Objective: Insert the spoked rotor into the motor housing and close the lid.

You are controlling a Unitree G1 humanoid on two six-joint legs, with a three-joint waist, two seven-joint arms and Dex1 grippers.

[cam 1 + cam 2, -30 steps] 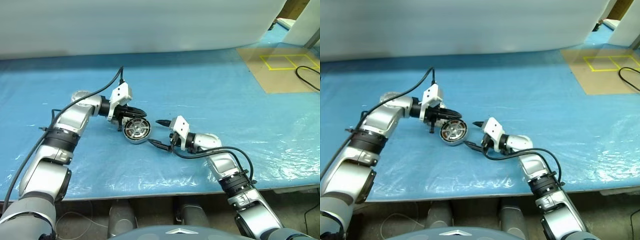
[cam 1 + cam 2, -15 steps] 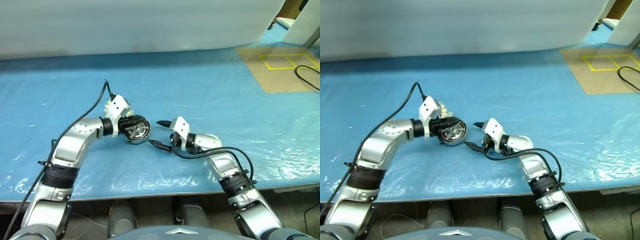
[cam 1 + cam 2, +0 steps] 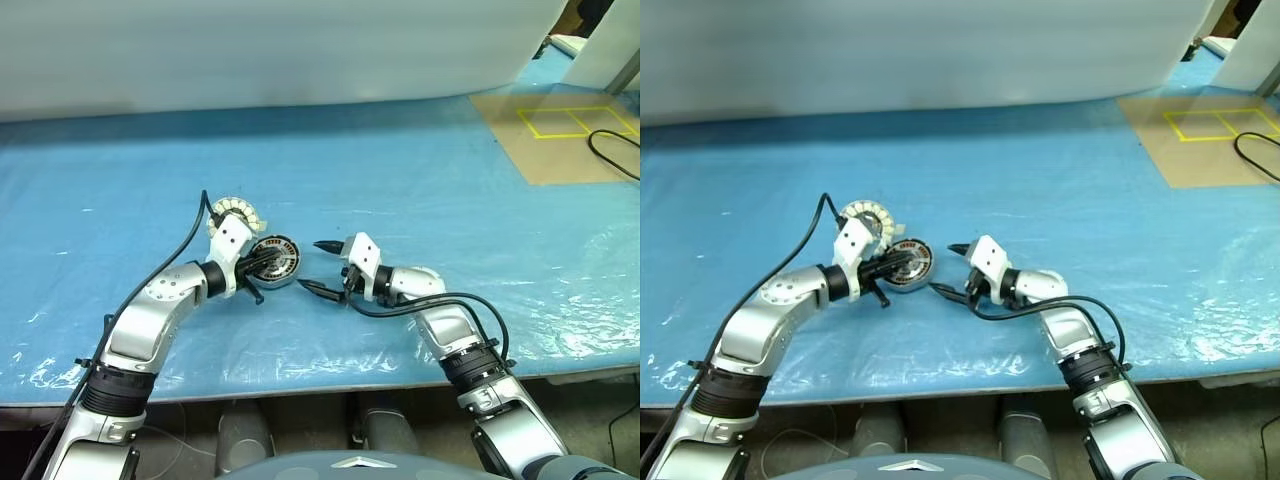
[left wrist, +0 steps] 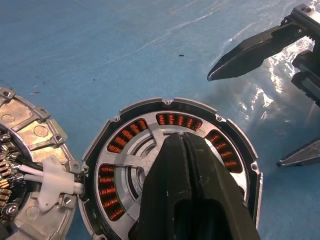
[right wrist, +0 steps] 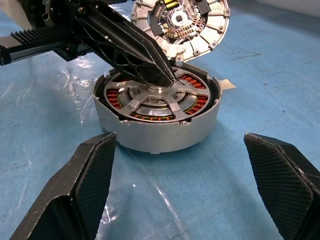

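The round silver-rimmed motor housing with copper-brown windings [image 3: 273,260] is resting on the blue plastic-covered counter [image 3: 420,190], left of frame centre. A silvery spoked rotor [image 5: 158,99] is seated inside it. The left gripper [image 4: 182,142], jaws pressed together, is being held with its tip over the rotor's hub. The flat silvery-grey segmented lid [image 3: 232,212] is lying just beside the housing, up and left. The right gripper [image 3: 318,267], jaws wide apart and empty, is being held just right of the housing.

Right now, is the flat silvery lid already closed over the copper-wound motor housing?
No: the flat silvery lid lies on the blue sheet beside the copper-wound motor housing, whose windings and spoked top are uncovered.
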